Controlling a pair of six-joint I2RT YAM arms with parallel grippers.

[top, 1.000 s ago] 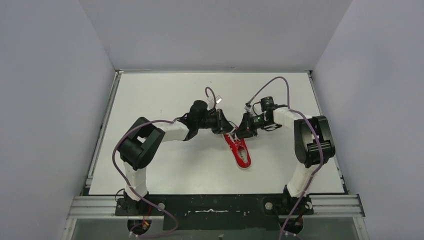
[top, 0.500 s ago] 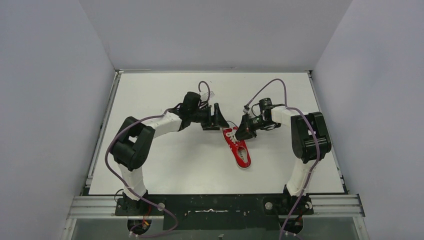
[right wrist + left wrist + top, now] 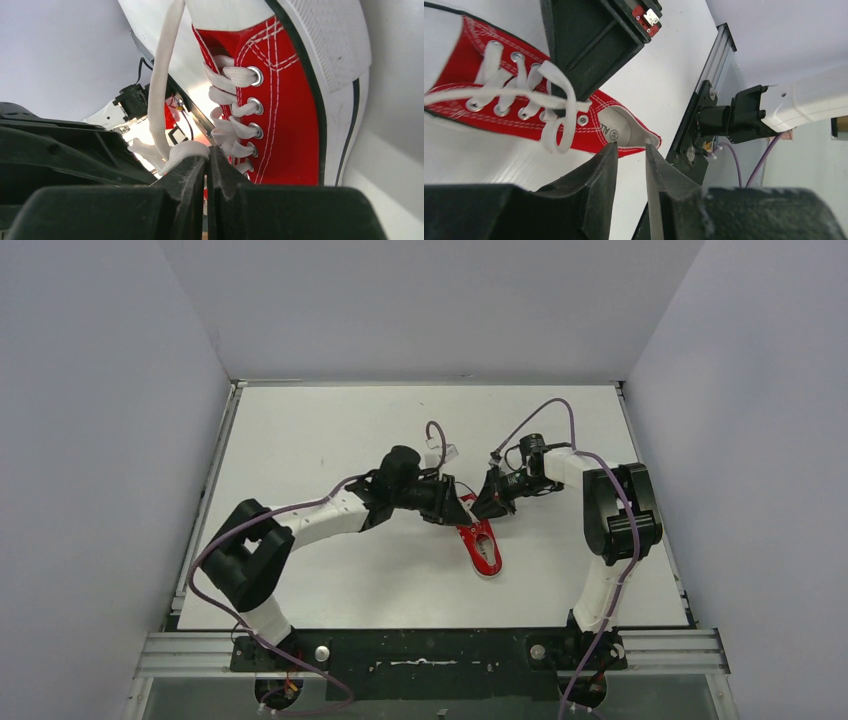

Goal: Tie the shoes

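Top external view: red sneaker [image 3: 487, 555] at mid-table [image 3: 320, 430], long axis slightly tilted, toe pointing to the far edge, heel toward the near edge. Right gripper [image 3: 206, 156] clamped on a white lace [image 3: 162, 90]; left gripper [image 3: 631, 146] jaws narrowly apart, empty.

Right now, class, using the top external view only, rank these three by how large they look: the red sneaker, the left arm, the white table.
Largest: white table, by a wide margin.
Next: left arm, stretched across it.
Smallest: red sneaker, far shorter than the arm.
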